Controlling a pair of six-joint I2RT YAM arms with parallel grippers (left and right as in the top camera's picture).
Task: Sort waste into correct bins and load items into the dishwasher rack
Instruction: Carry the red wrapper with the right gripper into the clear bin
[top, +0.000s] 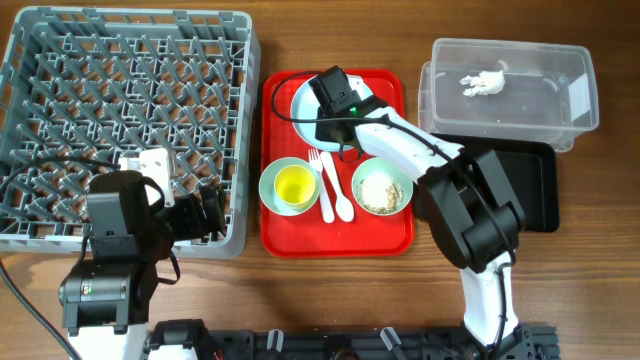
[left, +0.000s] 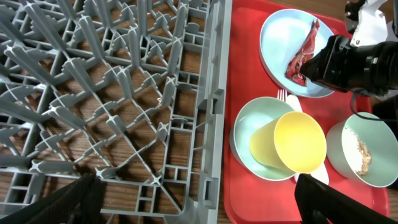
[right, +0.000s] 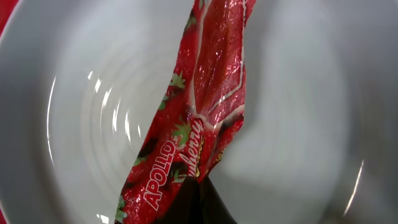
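My right gripper (right: 198, 193) is shut on the lower end of the shiny red snack wrapper (right: 211, 81), which lies over the pale-blue plate (right: 81, 112). From the left wrist, the wrapper (left: 303, 53) lies on the plate (left: 280, 37) under the right gripper (left: 314, 68). My left gripper (left: 199, 205) stands open above the grey dishwasher rack's (left: 124, 93) near right corner, holding nothing. A yellow cup (top: 294, 184) sits in one green-blue bowl (top: 272, 180). The other bowl (top: 382, 186) holds beige crumbs. A white fork (top: 320, 170) and spoon (top: 342, 205) lie between them.
The plate, bowls and cutlery rest on a red serving tray (top: 335, 235). At the right, a clear tub (top: 520, 115) holds a crumpled white tissue (top: 485, 82). A black tray (top: 530, 190) lies partly under the right arm.
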